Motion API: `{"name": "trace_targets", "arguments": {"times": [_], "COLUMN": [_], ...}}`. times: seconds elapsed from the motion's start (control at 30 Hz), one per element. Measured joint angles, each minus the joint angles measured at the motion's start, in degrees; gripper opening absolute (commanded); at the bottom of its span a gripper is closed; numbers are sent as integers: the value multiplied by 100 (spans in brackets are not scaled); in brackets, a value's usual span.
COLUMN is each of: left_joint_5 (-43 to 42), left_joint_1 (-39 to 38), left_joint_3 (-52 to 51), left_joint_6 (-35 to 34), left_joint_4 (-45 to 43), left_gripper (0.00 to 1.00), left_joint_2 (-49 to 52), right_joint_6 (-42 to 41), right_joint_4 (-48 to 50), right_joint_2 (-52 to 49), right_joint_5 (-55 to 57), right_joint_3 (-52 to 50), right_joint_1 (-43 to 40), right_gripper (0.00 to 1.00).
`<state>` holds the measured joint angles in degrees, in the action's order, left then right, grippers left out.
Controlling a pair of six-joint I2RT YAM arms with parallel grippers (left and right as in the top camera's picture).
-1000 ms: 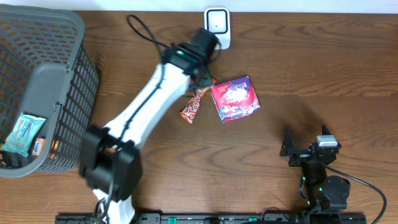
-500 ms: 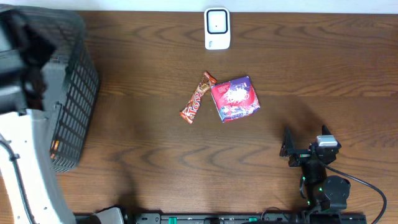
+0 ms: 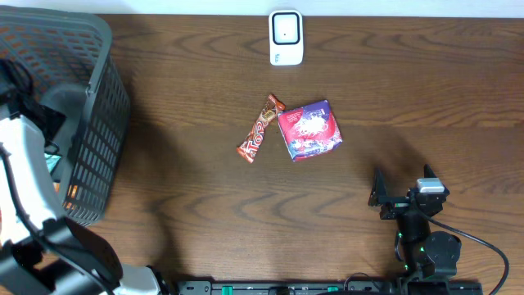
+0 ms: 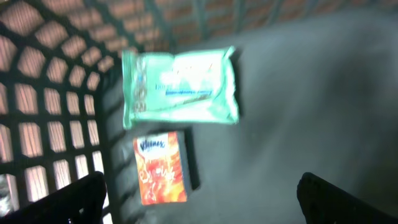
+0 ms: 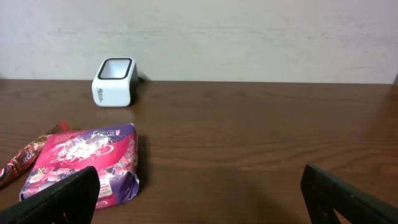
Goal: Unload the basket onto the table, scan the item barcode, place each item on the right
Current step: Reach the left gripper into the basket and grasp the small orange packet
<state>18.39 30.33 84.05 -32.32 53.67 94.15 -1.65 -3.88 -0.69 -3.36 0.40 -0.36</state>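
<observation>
While the worktop (image 3: 205, 205) carries a big grey basket (image 3: 98, 106) at its left edge, the left claw (image 4: 208, 202) hangs over the basket floor, spread wide and empty. The right claw (image 5: 202, 202) is wide and empty too. Purple packet (image 3: 309, 129) and candy bar (image 3: 259, 129) lie mid-worktop, just beside each other. In the basket are a green wipes pack (image 4: 180, 87) and an orange Kleenex pack (image 4: 160, 168). The white scanner (image 3: 286, 37) sits at the far edge.
</observation>
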Motion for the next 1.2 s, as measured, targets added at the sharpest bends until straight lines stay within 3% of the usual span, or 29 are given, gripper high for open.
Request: {"name": "trace_targets", "arguments": {"times": [0.33, 0.6, 0.63, 0.7, 0.93, 0.97, 1.2], "left_joint_5": [-4, -2, 22, 114, 240, 280, 321], "left_joint_1": [0, 42, 74, 153, 358, 361, 354], "left_joint_3": [-474, -623, -691, -798, -977, -977, -896], "left_joint_6": [-540, -682, -697, -741, -817, -800, -686], "left_joint_4": [153, 157, 142, 133, 15, 13, 238], "left_gripper": [98, 97, 94, 71, 11, 7, 7], "left_joint_2": [1134, 1453, 1480, 1567, 1646, 1644, 1639], "right_joint_6": [0, 0, 0, 0, 0, 0, 0], "right_joint_4": [0, 0, 0, 0, 0, 0, -2], "right_joint_2": [0, 0, 0, 0, 0, 0, 0], "right_joint_5": [0, 0, 0, 0, 0, -2, 0], "right_joint_3": [0, 0, 0, 0, 0, 0, 0], "right_joint_1": [0, 0, 0, 0, 2, 0, 0], "right_gripper": [99, 99, 99, 99, 99, 99, 99]}}
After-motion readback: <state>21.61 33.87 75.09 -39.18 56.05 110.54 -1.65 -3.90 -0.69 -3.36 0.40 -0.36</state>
